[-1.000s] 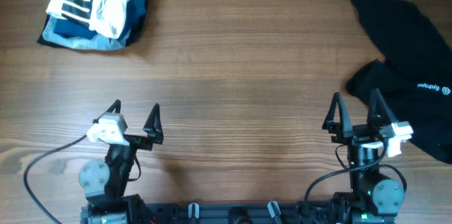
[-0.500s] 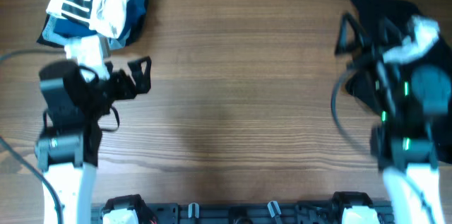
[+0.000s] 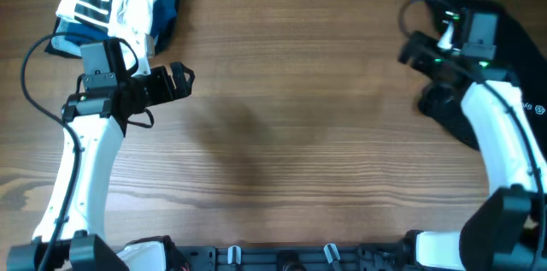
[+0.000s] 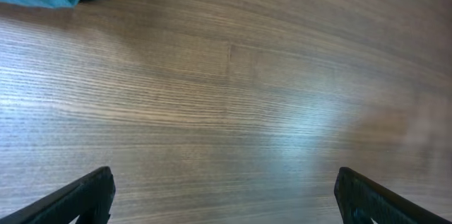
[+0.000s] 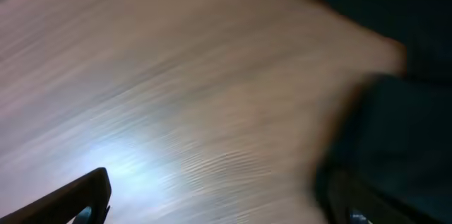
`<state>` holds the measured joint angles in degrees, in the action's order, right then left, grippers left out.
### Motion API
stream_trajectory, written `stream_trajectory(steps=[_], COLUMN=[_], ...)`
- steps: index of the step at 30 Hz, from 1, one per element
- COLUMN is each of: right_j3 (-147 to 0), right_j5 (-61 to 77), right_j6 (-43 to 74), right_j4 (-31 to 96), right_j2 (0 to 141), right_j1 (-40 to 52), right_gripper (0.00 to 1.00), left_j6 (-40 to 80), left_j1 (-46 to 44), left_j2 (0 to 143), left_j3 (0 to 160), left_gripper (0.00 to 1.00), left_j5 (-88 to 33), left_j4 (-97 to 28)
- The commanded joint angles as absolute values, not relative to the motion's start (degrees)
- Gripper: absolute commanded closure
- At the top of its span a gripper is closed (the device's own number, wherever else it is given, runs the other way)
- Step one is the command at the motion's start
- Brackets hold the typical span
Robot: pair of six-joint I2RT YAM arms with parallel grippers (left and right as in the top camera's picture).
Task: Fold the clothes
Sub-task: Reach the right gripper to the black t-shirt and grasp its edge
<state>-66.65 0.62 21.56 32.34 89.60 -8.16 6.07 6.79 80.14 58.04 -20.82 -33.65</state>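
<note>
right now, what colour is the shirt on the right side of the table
The shirt is black; the overhead view shows it best.

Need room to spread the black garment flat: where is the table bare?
The wide middle of the table, between the left gripper and the right gripper, is bare wood. Crowded: the far-left corner with the stacked clothes, the right edge with the black garment.

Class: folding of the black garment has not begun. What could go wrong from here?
The black garment lies loosely spread at the right edge of the table; the open right hand, over its border, may pinch several layers or drag it off. The open left hand sits close to the stacked clothes and could snag them.
</note>
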Motion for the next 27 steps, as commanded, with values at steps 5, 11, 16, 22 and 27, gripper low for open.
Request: stream_trajectory(steps=[5, 11, 16, 22, 27], right_j3=[-63.2, -62.4, -62.2, -62.2, -62.5], right_j5=[0.2, 0.1, 1.3, 1.7, 2.0], right_j6=[26.9, 25.5, 24.5, 22.3, 20.5], right_j4=[33.6, 34.8, 34.0, 32.1, 30.0], right_j2=[95.2, 99.5, 104.4, 108.4, 109.4], right_j1=[-17.3, -17.3, -17.3, -14.8, -12.6], right_gripper=[0.01, 0.02, 0.06, 0.26, 0.85], left_j6=[4.8, 4.7, 4.7, 4.7, 4.7], left_j1=[6.5, 6.5, 6.5, 6.5, 6.5], left_j2=[81.0, 81.0, 81.0, 82.5, 83.4], left_j3=[58.6, 58.6, 58.4, 58.3, 58.3], left_gripper=[0.00, 0.00, 0.00, 0.00, 0.08], left_j5=[-21.4, -21.4, -21.3, -21.2, -21.1], left_j4=[-31.9, -32.0, -32.0, -32.0, -31.7])
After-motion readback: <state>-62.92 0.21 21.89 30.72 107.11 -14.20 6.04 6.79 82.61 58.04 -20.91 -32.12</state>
